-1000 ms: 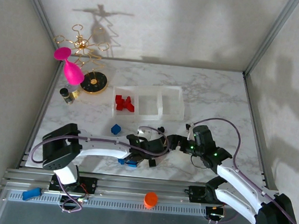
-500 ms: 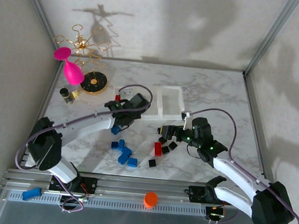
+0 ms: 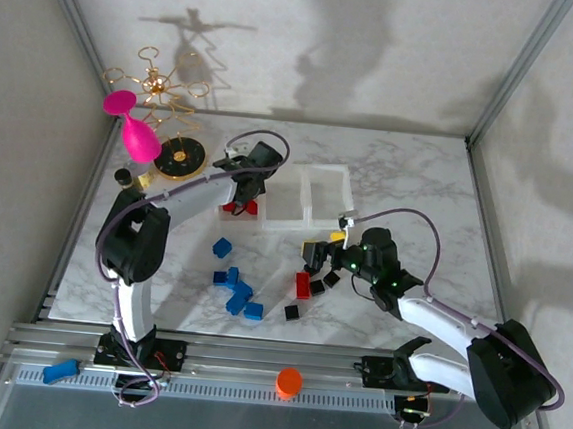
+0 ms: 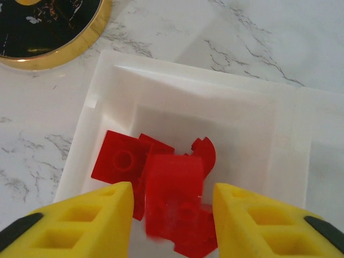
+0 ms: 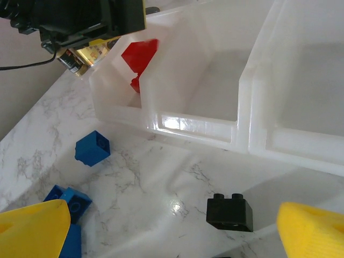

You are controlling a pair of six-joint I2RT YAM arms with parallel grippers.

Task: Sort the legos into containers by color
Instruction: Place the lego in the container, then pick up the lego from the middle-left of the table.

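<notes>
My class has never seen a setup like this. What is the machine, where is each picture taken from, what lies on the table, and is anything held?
Two robot arms, each ending in a two-finger pincer, sort bricks by colour. One picture looks down from overhead; the others come from a camera on each wrist. The left pincer is open above red bricks in the end bin. The right pincer is open over the table, where blue bricks and black bricks lie loose. Neither grips anything.
</notes>
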